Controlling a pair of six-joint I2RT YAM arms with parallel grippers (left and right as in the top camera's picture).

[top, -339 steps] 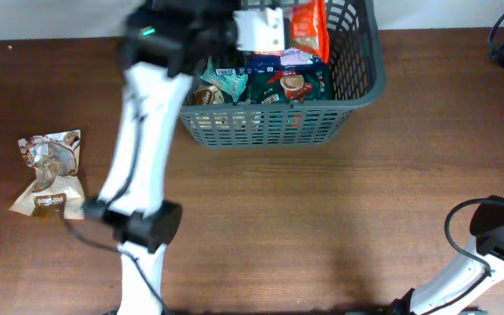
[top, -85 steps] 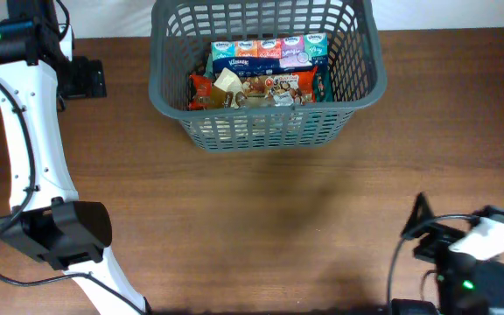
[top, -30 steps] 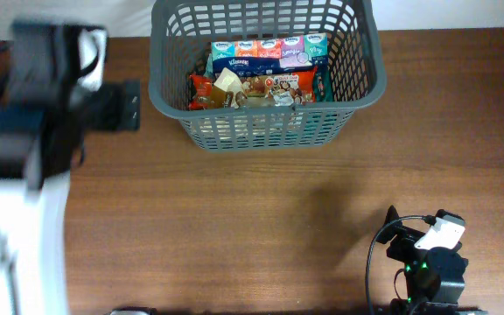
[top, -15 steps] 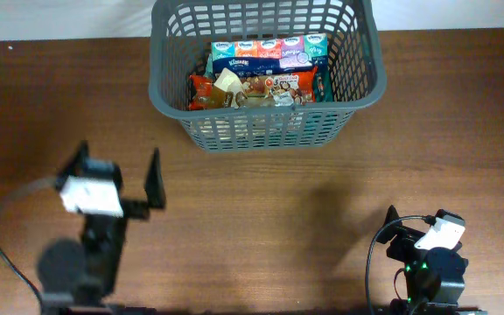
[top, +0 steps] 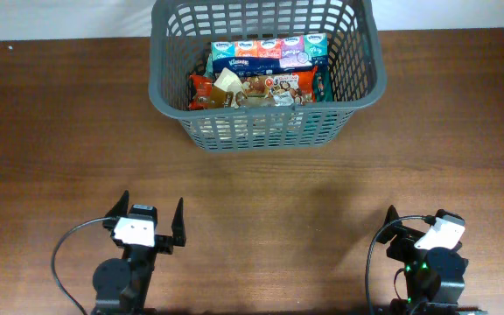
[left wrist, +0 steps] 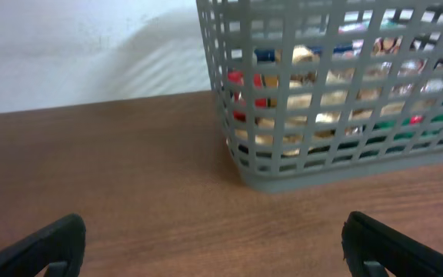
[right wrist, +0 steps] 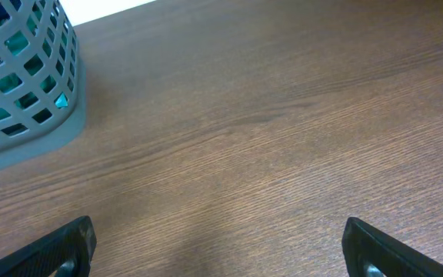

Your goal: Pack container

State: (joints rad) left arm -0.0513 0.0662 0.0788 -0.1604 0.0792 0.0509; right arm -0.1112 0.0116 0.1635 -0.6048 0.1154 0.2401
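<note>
Now | container (top: 265, 131): grey lattice plastic, rectangular | glossy packets (top: 261, 86) inside | both jaws: wide, empty

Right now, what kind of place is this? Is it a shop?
Probably a robot practice bench, not a shop: a wooden table against a plain white wall, one grey basket of snack packets, and the left gripper and right gripper open at the near edge.

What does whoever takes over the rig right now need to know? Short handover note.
Left gripper: open, empty, low at the near edge of the table.
Right gripper: open, empty, low at the near edge.
Basket: upright at the far side, snack packets inside.
Done: packing looks complete; no packets visible outside the basket.
Left: probably nothing; confirm.
</note>
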